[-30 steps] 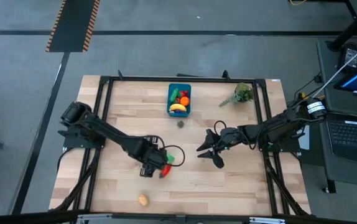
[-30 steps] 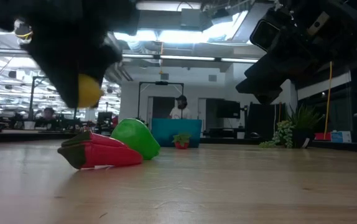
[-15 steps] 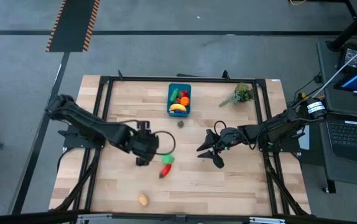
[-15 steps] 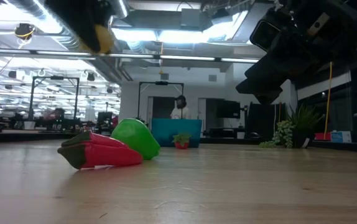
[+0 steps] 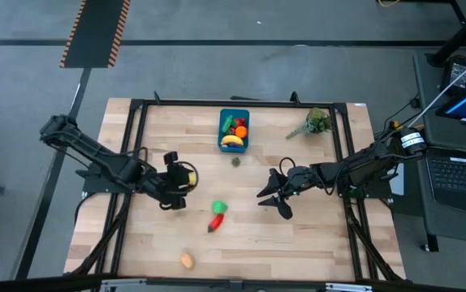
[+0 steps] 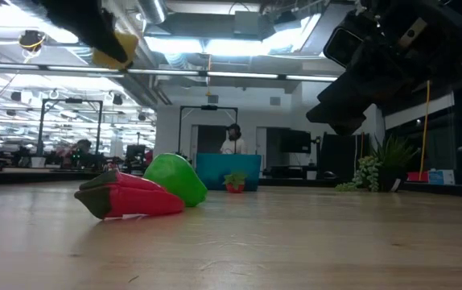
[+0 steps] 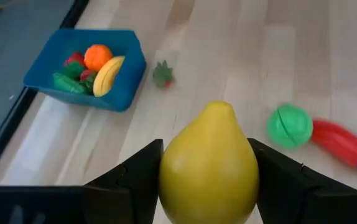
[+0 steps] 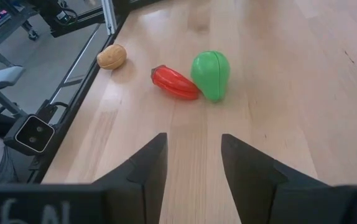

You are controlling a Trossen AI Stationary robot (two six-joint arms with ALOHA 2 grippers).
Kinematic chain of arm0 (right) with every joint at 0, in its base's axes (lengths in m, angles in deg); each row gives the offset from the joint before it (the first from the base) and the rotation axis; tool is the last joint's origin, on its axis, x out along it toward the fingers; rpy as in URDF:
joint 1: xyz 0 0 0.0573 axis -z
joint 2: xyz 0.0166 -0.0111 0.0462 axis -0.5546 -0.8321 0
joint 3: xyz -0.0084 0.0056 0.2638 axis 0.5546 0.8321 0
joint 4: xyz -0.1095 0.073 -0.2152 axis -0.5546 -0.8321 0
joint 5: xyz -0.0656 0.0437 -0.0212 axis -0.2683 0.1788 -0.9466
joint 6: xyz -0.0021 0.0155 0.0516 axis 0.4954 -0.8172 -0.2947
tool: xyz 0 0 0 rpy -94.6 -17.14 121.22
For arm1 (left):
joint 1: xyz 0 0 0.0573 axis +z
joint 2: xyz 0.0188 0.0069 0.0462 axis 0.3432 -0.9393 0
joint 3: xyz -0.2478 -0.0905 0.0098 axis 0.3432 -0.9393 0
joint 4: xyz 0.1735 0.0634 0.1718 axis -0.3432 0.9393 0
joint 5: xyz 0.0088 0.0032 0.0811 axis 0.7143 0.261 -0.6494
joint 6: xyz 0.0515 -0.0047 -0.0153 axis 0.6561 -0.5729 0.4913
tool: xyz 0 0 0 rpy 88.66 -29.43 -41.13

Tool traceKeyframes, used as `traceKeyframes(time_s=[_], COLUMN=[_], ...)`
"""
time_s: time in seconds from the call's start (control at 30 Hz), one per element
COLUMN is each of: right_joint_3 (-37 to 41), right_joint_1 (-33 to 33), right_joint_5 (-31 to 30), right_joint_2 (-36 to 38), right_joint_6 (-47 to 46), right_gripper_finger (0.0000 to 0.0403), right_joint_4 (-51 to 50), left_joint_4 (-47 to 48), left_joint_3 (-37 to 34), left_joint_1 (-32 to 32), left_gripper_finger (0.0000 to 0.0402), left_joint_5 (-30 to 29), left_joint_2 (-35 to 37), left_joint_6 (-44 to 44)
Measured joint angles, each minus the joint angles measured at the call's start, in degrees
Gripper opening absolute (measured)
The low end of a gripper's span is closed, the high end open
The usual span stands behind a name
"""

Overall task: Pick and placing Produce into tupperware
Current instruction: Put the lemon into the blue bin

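Lemon (image 7: 208,163) clamped between left fingers (image 7: 138,171)

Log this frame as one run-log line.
left tool: shut on yellow lemon, lifted | right tool: open, idle over table | tub: partly filled | red pepper, green toy: on table

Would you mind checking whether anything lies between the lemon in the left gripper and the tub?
Nothing blocks it. The left gripper holds the lemon aloft; only a small strawberry lies near the tub.

left gripper (image 5: 178,180) raised and clamped, right gripper (image 5: 270,199) parted, hovering low.
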Motion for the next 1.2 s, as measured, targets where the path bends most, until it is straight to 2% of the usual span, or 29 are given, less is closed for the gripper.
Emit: traceKeyframes(time_s=[0.13,0.47,0.67,0.87,1.0,1.2], right_joint_3=[0.0,0.0,0.0,0.0,0.0,0.0], right_joint_1=[0.0,0.0,0.0,0.0,0.0,0.0], right_joint_5=[0.0,0.0,0.0,0.0,0.0,-0.02], right_joint_2=[0.0,0.0,0.0,0.0,0.0,0.0], right_joint_6=[0.2,0.18,1.74,2.89,2.97,2.99], right_gripper_finger=[0.0153,0.0153,0.0153,0.0153,0.0153,0.0153], right_joint_4=[0.0,0.02,0.07,0.07,0.07,0.07], left_joint_4=[-16.44,-51.94,-75.78,-85.55,-86.58,-86.66], left_joint_3=[-8.88,-26.24,-35.5,-40.28,-41.07,-41.07], left_joint_1=[-0.51,1.97,3.56,5.34,7.13,10.37], left_gripper_finger=[0.0199,0.0199,0.0199,0.0199,0.0199,0.0199], left_joint_5=[-2.54,-1.73,5.04,11.67,14.35,14.56], left_joint_2=[3.27,5.12,5.08,5.08,5.08,5.08], left_joint_6=[5.19,12.28,18.53,20.51,20.96,20.65])
